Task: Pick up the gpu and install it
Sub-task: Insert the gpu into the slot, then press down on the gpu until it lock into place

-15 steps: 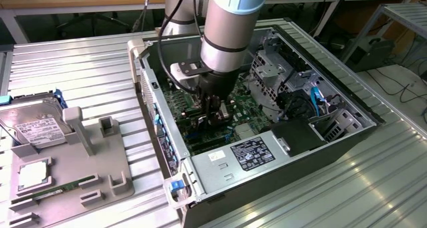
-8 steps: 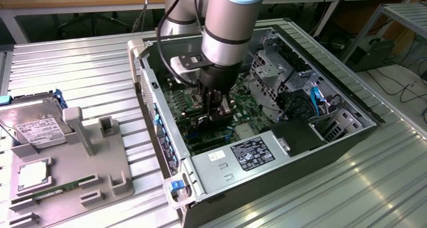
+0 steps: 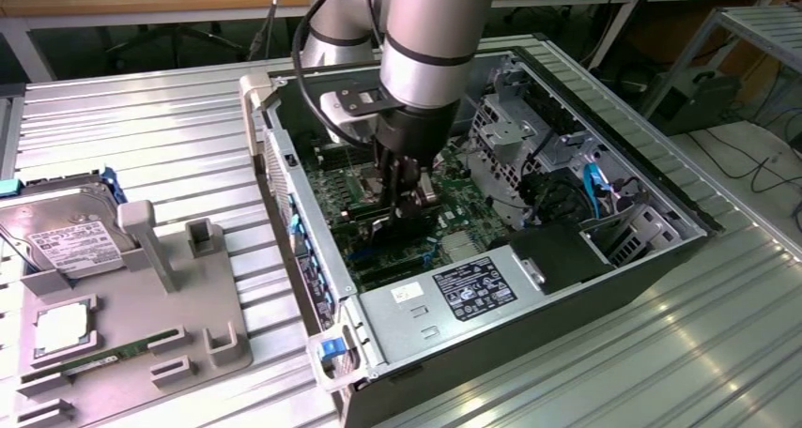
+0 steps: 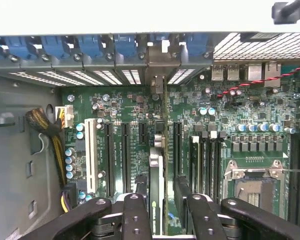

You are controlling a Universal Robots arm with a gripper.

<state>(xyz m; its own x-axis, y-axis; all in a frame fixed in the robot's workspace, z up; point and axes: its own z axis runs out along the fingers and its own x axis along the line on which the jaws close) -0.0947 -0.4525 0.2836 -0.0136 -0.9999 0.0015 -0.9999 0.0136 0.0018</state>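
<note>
My gripper (image 4: 159, 210) is part open around the edge-on gpu, its long axis aligned with the motherboard (image 4: 250, 125) slots directly below.

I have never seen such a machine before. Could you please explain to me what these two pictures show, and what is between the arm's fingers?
The machine is a robot arm with a gripper at its end. The exterior view comes from a camera off the arm; the wrist view comes from a camera on the arm's wrist, looking down past the black fingers.

The arm reaches into an open computer case lying on a metal table. Inside is the green main board with its long slots.

The fingers are part open around the gpu, a graphics card, seen edge-on and upright over the slots. I cannot tell whether it is seated.

At the exterior view's left, a grey holder stands on the table, with a hard drive beside it.
</note>
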